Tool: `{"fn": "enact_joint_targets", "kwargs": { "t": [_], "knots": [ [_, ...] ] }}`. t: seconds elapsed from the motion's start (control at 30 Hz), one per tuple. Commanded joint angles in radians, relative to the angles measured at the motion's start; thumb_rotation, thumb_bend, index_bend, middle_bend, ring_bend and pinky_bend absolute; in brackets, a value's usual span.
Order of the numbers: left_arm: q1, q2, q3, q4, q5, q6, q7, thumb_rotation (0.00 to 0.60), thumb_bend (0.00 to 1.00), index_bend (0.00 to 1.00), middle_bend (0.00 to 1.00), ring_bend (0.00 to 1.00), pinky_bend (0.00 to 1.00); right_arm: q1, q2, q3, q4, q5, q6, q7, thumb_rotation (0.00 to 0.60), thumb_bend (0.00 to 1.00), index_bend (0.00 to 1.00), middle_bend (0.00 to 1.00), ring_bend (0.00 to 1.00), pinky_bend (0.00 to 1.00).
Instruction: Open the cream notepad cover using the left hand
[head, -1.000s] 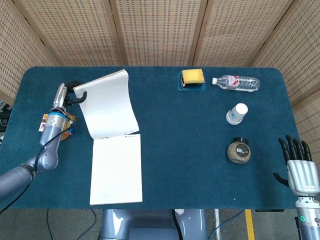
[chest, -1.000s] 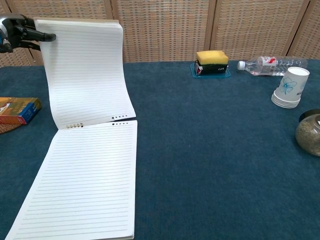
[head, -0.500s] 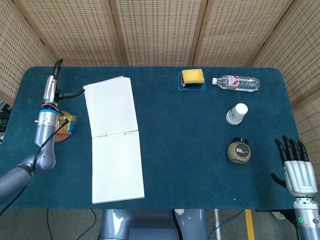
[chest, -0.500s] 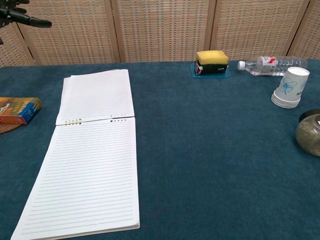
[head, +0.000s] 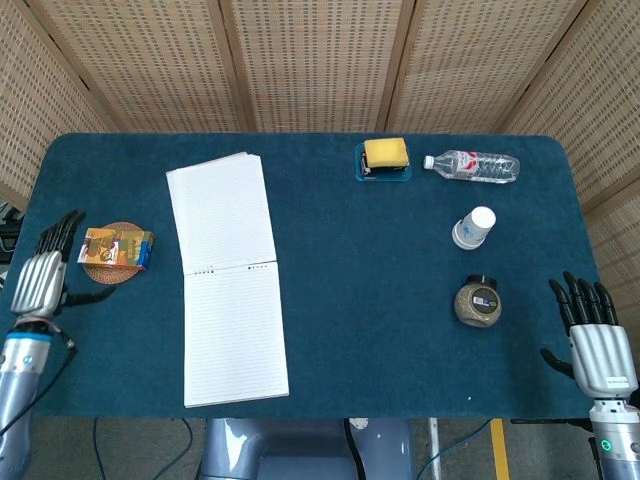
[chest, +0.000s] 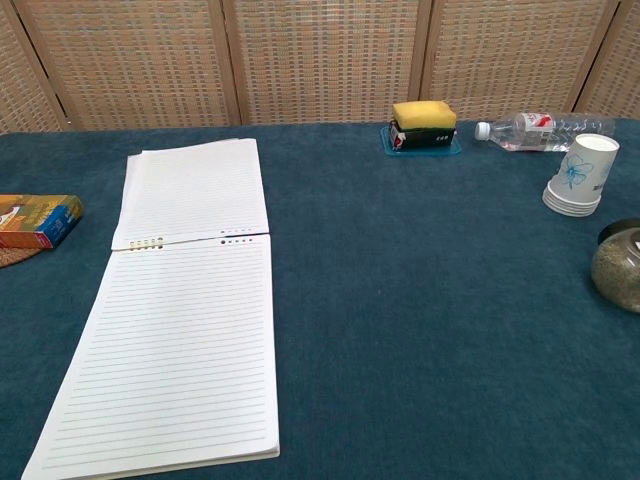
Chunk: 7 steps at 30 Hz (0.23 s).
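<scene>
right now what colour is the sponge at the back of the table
Yellow on top with a dark underside; the sponge shows best in the chest view.

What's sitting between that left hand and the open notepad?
In the head view, a small orange box on a round brown coaster lies between the left hand and the white lined notepad.

The table (head: 330, 300) is covered in dark teal cloth, matt with a short, slightly rough nap. The notepad (head: 230, 280) lies open as matt white ruled paper. The wall panels (head: 310, 60) are woven cane in pale wood frames. The bottle (head: 472, 165) is clear glossy plastic. The sponge (head: 386, 152) looks porous and matt. The cup (head: 474, 228) is smooth white paper. The jar (head: 478, 303) is glossy and transparent with a dark lid. Both the left hand (head: 40, 282) and right hand (head: 598, 345) show satin silver shells with black matt fingers (head: 582, 298).
</scene>
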Motion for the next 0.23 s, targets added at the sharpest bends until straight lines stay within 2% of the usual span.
{"fn": "enact_joint_targets", "kwargs": {
  "t": [0.03,0.23],
  "knots": [
    [0.126,0.065,0.104,-0.122,0.076,0.147,0.162,0.6,0.0,0.0,0.0,0.0,0.0,-0.001,0.002,-0.001,0.0,-0.004,0.004,0.006,0.6,0.0,0.05,0.0,0.0,0.0],
    [0.2,0.046,0.163,-0.115,0.189,0.232,0.202,0.6,0.0,0.0,0.0,0.0,0.0,-0.007,0.012,-0.004,0.001,-0.011,0.012,0.034,0.6,0.0,0.05,0.0,0.0,0.0]
  ]
}}
